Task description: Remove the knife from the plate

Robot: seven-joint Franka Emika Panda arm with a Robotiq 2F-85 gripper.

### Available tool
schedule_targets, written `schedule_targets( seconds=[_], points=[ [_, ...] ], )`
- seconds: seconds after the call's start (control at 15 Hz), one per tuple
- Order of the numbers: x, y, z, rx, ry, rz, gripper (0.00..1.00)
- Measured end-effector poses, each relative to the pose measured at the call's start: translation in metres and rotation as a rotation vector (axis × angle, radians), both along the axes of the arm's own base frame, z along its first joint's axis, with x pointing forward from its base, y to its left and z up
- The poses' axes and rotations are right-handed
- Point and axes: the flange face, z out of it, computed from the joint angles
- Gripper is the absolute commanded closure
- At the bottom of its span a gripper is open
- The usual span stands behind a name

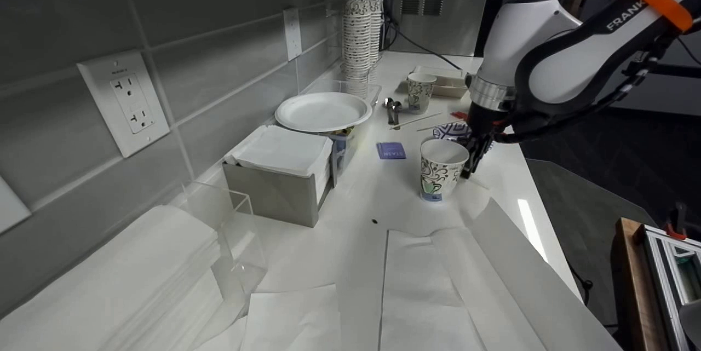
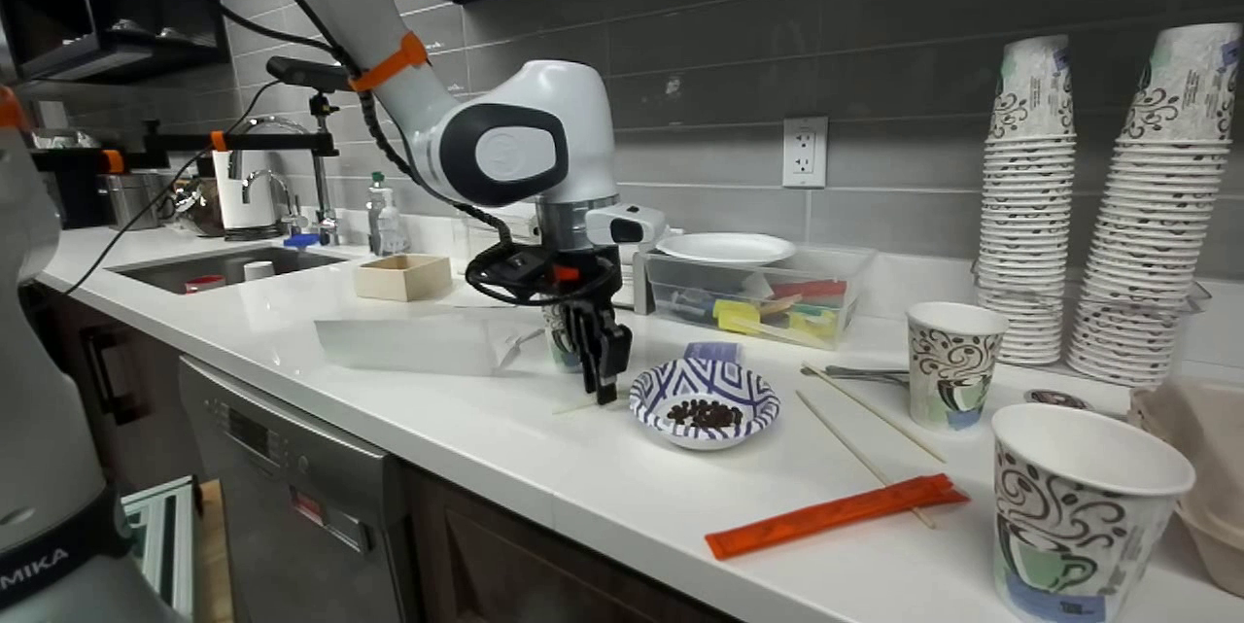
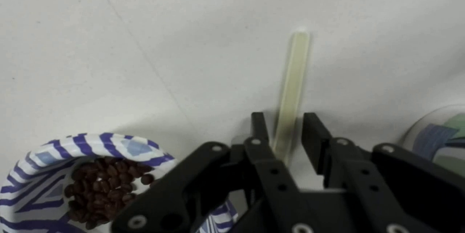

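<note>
"Knife (image 2: 838, 514), is that the long orange-red strip?"

"No, more likely the short pale stick at the gripper; the strip looks like a flat packet. In an exterior view it lies on the surface (image 2: 622, 477), across one end of a thin stick (image 2: 841, 436) and near a paper cup (image 2: 1088, 506)."

"Off the plate (image 2: 719, 378), then?"

"Yes, apart from it. The plate is the small dish with blue marks, dark beans (image 2: 705, 413) in its bottom."

"And the gripper (image 3: 284, 127)?"

"Low beside the plate, jaws pointing down. They stand partly open, with the short pale stick (image 3: 295, 80) between them and a gap showing on either side, so it has hold of nothing. Whether the tips touch the surface, I can't tell."

"What's around it?"

"A patterned cup (image 1: 441, 176) stands upright just beside the gripper. Farther along lie a purple packet (image 1: 391, 150) and two spoons (image 1: 397, 107). By the wall, a large white plate (image 1: 323, 111) rests on a clear box (image 2: 847, 297), with two tall stacks of cups (image 2: 1025, 244) beyond."
</note>
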Motion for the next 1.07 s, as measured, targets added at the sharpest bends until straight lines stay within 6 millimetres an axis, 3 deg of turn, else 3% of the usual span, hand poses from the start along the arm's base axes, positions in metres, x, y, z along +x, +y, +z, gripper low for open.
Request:
schedule_targets(
  seconds=[0.33, 0.67, 1.07],
  points=[
    [0.001, 0.010, 0.027, 0.007, -0.027, 0.054, 0.01],
    [-0.012, 0.028, 0.072, 0.017, -0.003, 0.158, 0.00],
    [-0.046, 0.033, 0.122, 0.038, 0.089, 0.192, 0.00]
  ],
)
